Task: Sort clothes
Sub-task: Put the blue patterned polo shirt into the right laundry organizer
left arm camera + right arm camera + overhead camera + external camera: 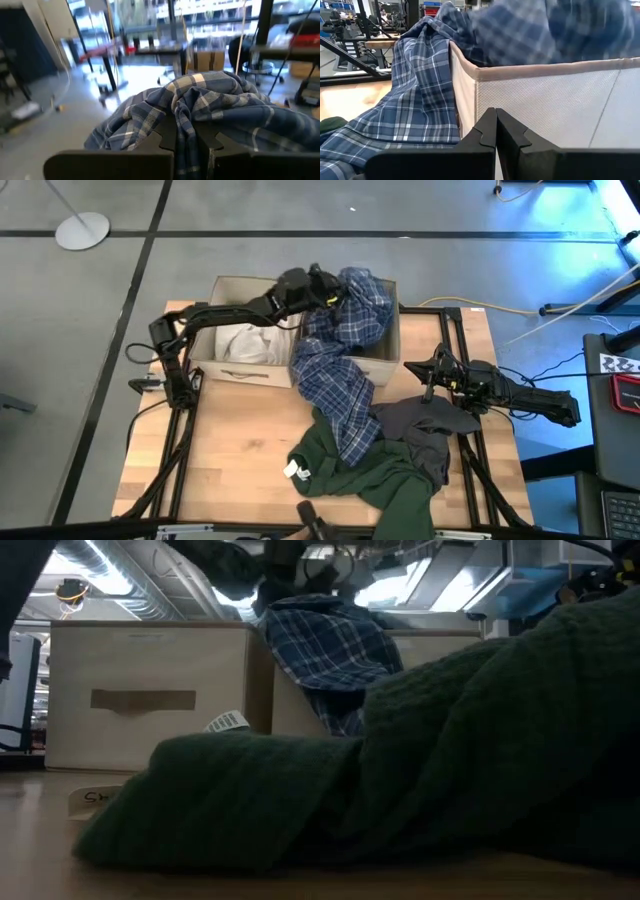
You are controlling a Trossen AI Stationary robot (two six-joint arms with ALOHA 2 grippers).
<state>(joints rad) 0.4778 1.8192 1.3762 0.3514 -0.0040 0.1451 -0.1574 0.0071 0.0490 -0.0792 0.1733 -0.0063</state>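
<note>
The blue-and-white plaid garment [345,350] lies bunched in the right beige box [385,355]. It hangs over the box's front wall, and its lower end lies on the table. My left gripper [322,292] is over that box, shut on the plaid cloth. The white garment [245,340] lies in the left box [230,370]. The dark green garment [375,475] with its white label [295,470] and the dark grey garment [425,425] lie on the table. My right gripper [425,375] is shut and empty at the right box's front right corner. My left gripper pinches a bunched fold of the plaid garment [185,131] between its two fingers, several layers gathered. The fingers come roughly level from the table's left. The held part is raised over the right box, and the rest trails over the box's front wall [335,375] onto the table.
The two beige boxes stand side by side at the table's far edge. The green and grey garments cover the near right part of the table. Bare wood [240,440] shows at the near left. In the low view the green garment [400,770] fills the foreground.
</note>
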